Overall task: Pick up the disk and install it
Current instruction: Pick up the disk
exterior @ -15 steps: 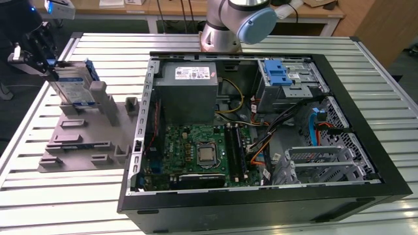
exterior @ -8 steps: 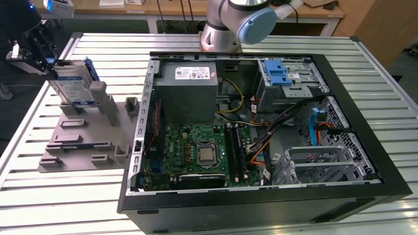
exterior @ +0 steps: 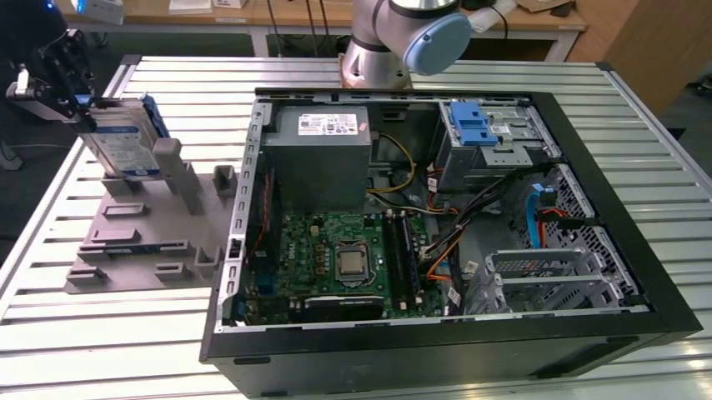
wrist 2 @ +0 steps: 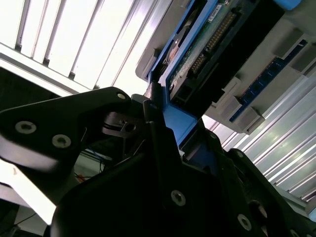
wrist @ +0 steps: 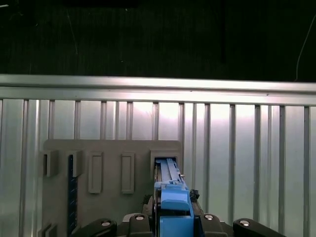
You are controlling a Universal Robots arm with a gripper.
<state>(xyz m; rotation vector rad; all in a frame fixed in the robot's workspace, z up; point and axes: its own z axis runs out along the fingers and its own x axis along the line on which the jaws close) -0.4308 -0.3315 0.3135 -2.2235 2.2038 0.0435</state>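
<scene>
The disk (exterior: 120, 137) stands on edge at the exterior view's upper left, a silver drive with a blue-and-white label and a blue frame. Its lower end sits at a slot of the grey holder block (exterior: 145, 233). My gripper (exterior: 80, 104) grips its upper end and is shut on the blue frame. In the second wrist view, a black finger (wrist 2: 150, 106) presses against the blue frame of the disk (wrist 2: 197, 49). In the first wrist view, the disk (wrist: 173, 197) runs edge-on from my gripper (wrist: 173, 219) to the holder block (wrist: 108, 158).
An open computer case (exterior: 258, 167) lies on the slatted metal table (exterior: 112, 350), to the exterior view's right of the holder. Inside are a grey power-supply box (exterior: 323, 158), a motherboard (exterior: 345, 258), cables, and a grey drive bay with a blue latch (exterior: 478, 125).
</scene>
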